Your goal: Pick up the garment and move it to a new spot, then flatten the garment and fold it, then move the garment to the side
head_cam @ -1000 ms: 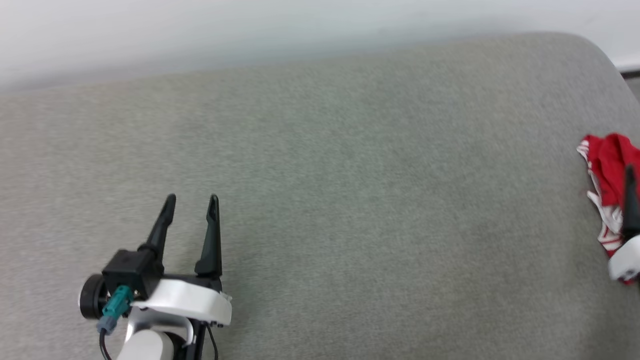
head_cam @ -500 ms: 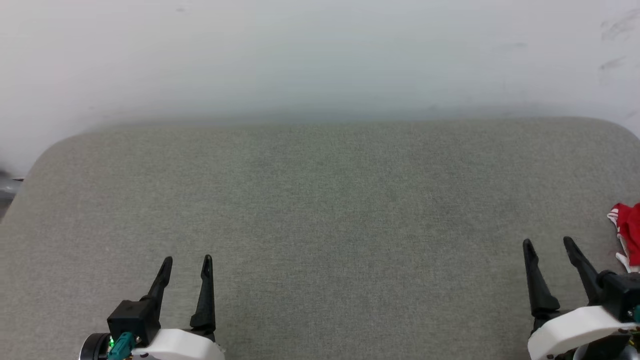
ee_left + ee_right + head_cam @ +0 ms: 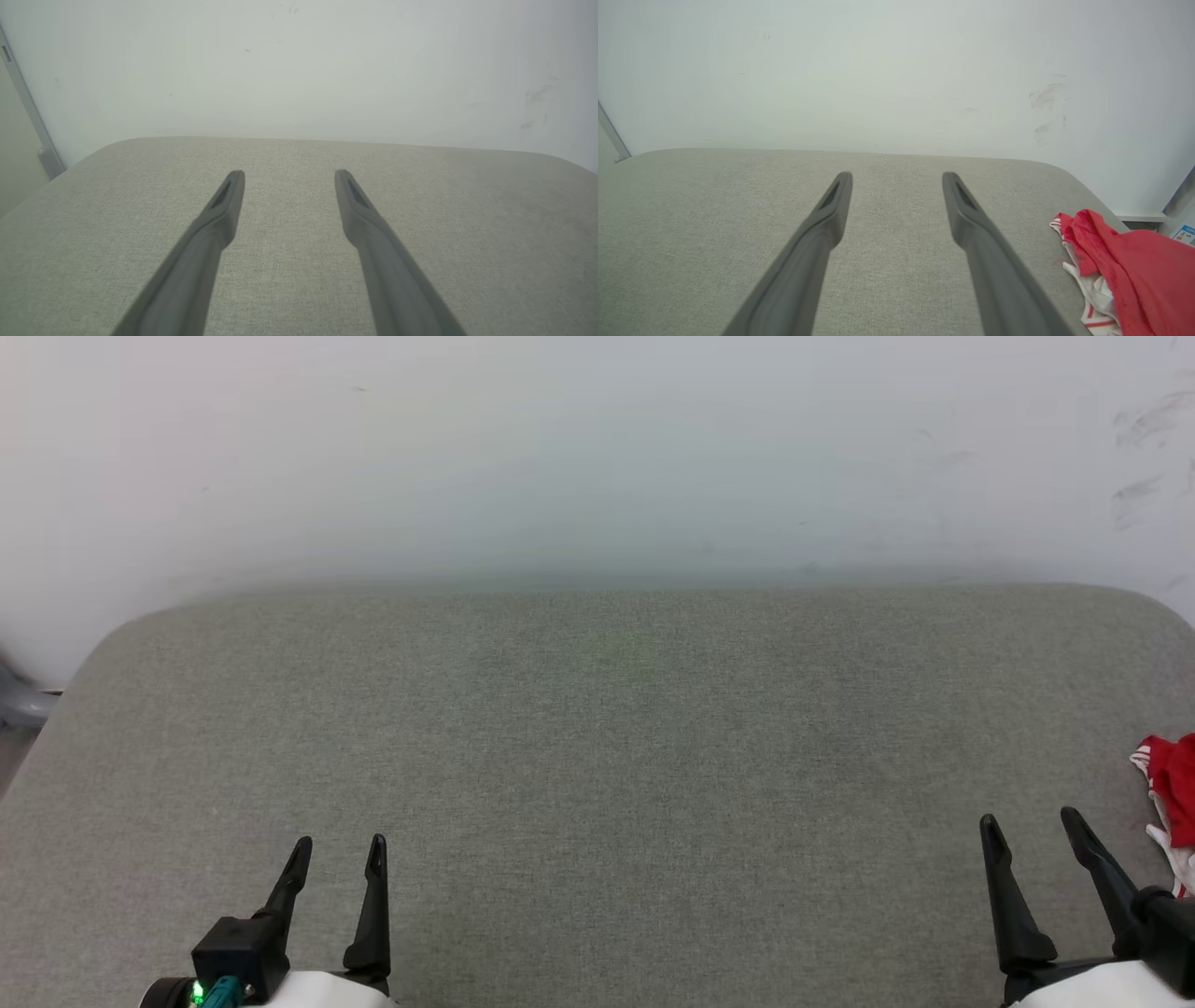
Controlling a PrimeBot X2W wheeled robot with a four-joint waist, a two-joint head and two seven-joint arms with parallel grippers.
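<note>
Since the earlier frame the head view was shifted by camera motion, not by the things: the wall (image 3: pixel 597 457) and the far edge of the grey fabric surface (image 3: pixel 597 756) were brought level, the right end effector (image 3: pixel 1028 819) was brought fully into view at lower right, and the garment (image 3: pixel 1174 784) was left cut off at the right border. The garment was seen bunched in a red-and-white heap at the right edge of the surface (image 3: pixel 714 224), not spread and not visibly folded, though part of it (image 3: pixel 1125 266) was cut off by the frame. Two stages were fitted by that: a heap awaiting pick-up, or one already set aside. The step in hand was therefore not settled, and no next move could be called. The garment was noted as lying just outside the right end effector's outer finger, not between the fingers, and well apart from the left end effector (image 3: pixel 340 845). Both arms were held low at the near edge, fingers pointed forward toward the wall and hovering above the fabric. The left end effector (image 3: pixel 288 173) was seen spread wide with nothing between its fingers. The right end effector (image 3: pixel 897 175) was likewise spread wide and empty.
</note>
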